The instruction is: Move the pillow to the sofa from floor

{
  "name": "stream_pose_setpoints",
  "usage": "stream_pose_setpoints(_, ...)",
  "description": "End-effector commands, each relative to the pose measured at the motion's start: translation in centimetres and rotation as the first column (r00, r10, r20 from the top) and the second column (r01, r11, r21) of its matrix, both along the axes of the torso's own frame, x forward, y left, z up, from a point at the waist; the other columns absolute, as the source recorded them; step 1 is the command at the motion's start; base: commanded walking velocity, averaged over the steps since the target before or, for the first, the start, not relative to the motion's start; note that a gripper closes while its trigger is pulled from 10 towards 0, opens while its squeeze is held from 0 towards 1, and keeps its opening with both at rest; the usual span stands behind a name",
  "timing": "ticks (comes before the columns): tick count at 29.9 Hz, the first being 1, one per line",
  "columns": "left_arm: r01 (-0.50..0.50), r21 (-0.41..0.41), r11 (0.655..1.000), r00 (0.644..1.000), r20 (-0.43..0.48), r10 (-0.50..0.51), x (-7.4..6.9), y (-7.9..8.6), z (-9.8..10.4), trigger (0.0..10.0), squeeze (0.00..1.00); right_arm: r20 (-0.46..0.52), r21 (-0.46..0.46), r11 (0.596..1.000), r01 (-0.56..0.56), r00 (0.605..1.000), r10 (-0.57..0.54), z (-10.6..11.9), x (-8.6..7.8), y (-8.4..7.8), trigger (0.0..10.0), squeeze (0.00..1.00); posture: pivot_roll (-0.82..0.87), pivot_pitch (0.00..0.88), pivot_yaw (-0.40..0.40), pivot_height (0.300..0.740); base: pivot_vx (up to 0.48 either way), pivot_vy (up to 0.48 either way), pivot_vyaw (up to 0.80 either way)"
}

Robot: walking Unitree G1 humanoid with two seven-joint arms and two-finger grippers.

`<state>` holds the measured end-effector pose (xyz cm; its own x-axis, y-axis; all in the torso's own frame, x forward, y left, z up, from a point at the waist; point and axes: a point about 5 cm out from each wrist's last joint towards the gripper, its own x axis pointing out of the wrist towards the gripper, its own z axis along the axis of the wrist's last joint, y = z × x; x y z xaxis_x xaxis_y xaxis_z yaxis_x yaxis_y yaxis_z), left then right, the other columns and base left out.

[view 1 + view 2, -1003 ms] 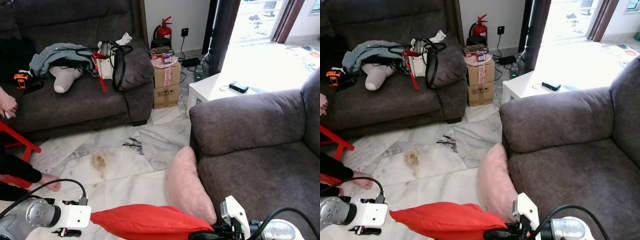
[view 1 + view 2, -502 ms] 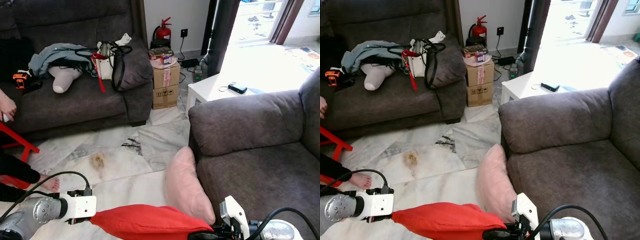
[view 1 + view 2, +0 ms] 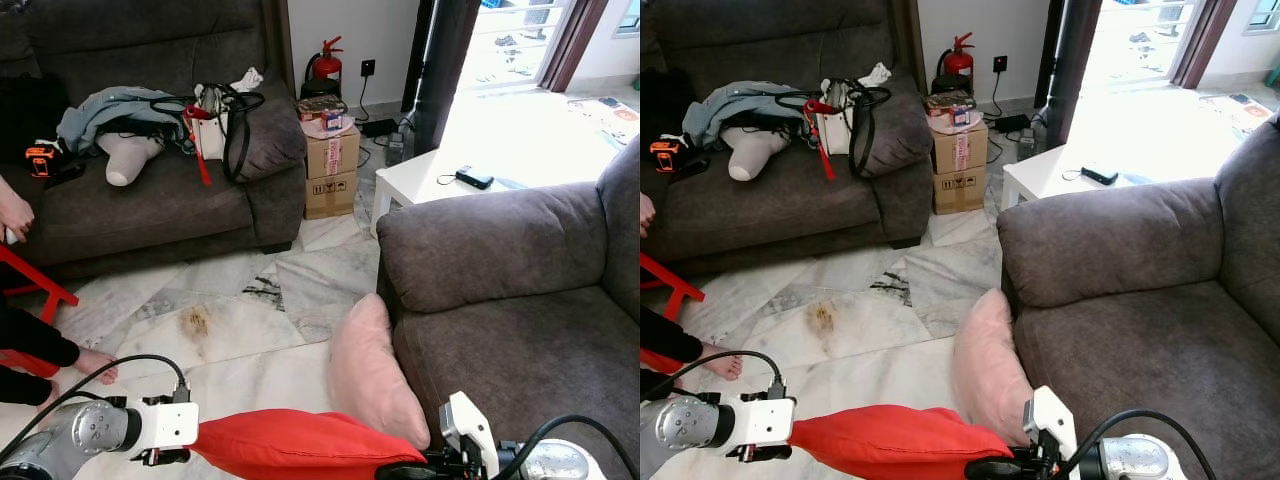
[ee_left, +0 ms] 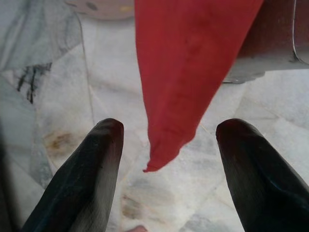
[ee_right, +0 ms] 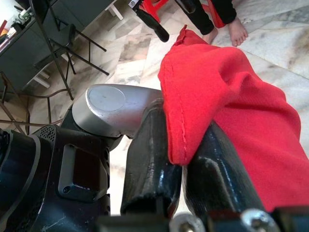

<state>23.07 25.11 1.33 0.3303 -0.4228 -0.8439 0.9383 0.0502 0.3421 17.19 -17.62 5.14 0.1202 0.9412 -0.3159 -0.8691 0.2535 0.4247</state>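
red pillow held up between the two grippers, in front of the grey sofa

the right gripper [image 5: 169, 181] is clamped on one corner of the red pillow [image 3: 300, 445]; the left gripper [image 4: 169, 159] stands wide apart around the opposite, pointed corner without touching it. the pillow hangs above the marble floor [image 3: 240, 330], long axis running across from left arm to right arm. a pink pillow [image 3: 375, 375] leans against the sofa [image 3: 500, 290] just beside it.
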Motion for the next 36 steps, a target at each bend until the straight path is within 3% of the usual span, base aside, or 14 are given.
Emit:
stream_pose_setpoints(1, 0.006, 0.017, 1.000, 1.000, -0.031, -0.005, -0.3, 0.4, -0.3, 10.0, 0.00, 0.078, 0.087, 0.994, -0.063, 0.995, 0.056, 1.9, 0.3, 1.1, 10.0, 0.00, 0.05, 0.060, 0.035, 0.740, 0.000, 0.000, 0.00)
stream_pose_setpoints(7, 0.027, 0.040, 0.999, 0.998, -0.062, -0.025, -0.3, 0.5, -0.4, 10.0, 0.00, 0.077, 0.093, 0.993, -0.076, 0.995, 0.069, 2.2, 0.2, 1.2, 10.0, 0.00, 0.05, 0.061, 0.036, 0.740, 0.000, 0.000, 0.00)
stream_pose_setpoints(24, 0.047, 0.038, 0.998, 0.998, -0.044, -0.045, 0.2, 0.3, -0.2, 10.0, 0.00, 0.079, 0.093, 0.978, -0.186, 0.981, 0.179, 3.1, -0.8, 1.4, 10.0, 0.00, 0.04, 0.062, 0.036, 0.740, 0.000, 0.000, 0.00)
stream_pose_setpoints(36, 0.050, 0.038, 0.998, 0.999, -0.024, -0.049, 0.8, -0.9, -0.9, 10.0, 0.00, 0.092, 0.098, 0.972, -0.215, 0.974, 0.206, 3.7, -1.2, 1.8, 10.0, 0.00, 0.03, 0.061, 0.033, 0.740, 0.000, 0.000, 0.00)
